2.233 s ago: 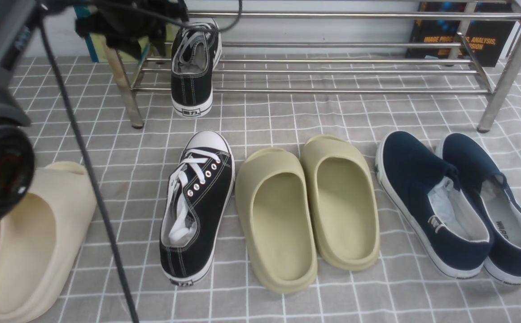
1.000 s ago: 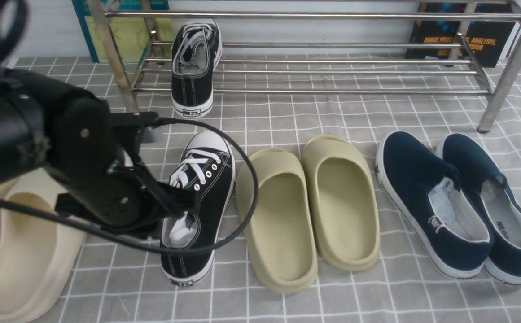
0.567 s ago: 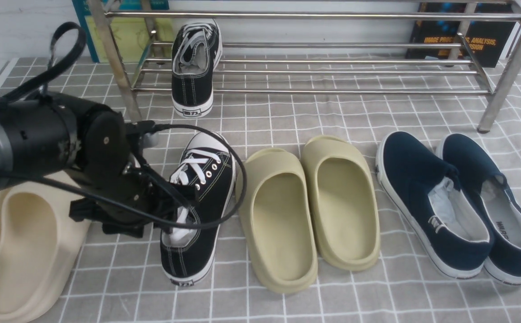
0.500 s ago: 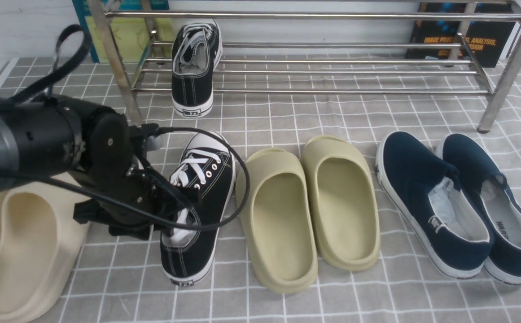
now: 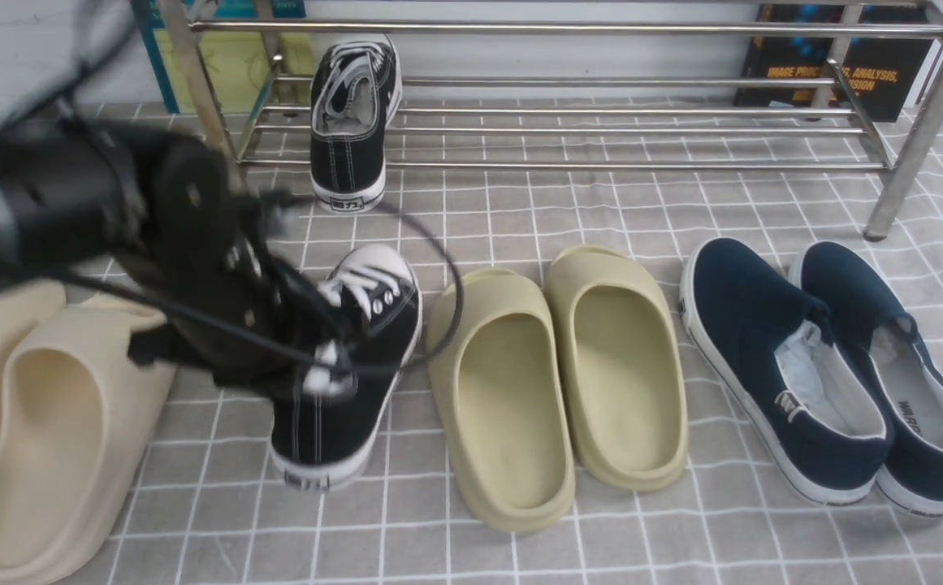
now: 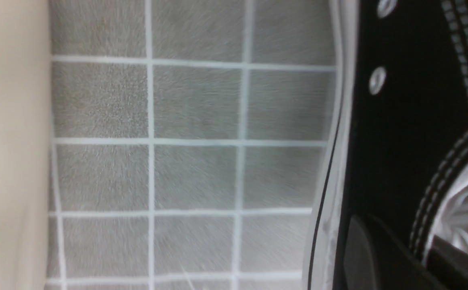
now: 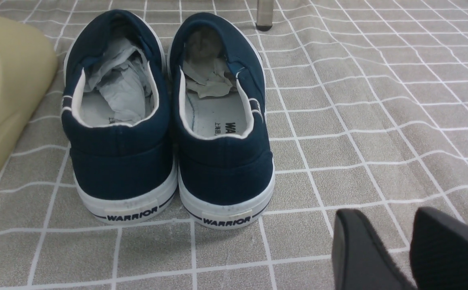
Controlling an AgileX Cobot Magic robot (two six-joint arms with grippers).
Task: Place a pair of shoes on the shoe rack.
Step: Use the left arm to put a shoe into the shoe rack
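The shoe rack poses the main hazard. Its left front leg and low front bar stand between the held sneaker and the shelf, so a low or skewed carry could clip a tube. It could also nudge the shelved sneaker, which sits at the shelf's left end with its heel hanging past the front bar.

The beige slides lie just beside the held sneaker on one side and the olive slides on the other, close enough for a swinging sole to knock either. The navy slip-ons lie well apart to the right and are no obstacle.

The held sneaker is tilted and blurred over the checked cloth. The left gripper is clamped on its side wall near the collar, with one pad outside. In my judgement, such a one-sided pinch on soft canvas may let the shoe pivot or slip. The black cable loops by the toe and could snag.

The right gripper hovers near the slip-ons' heels, its fingers slightly parted and holding nothing.
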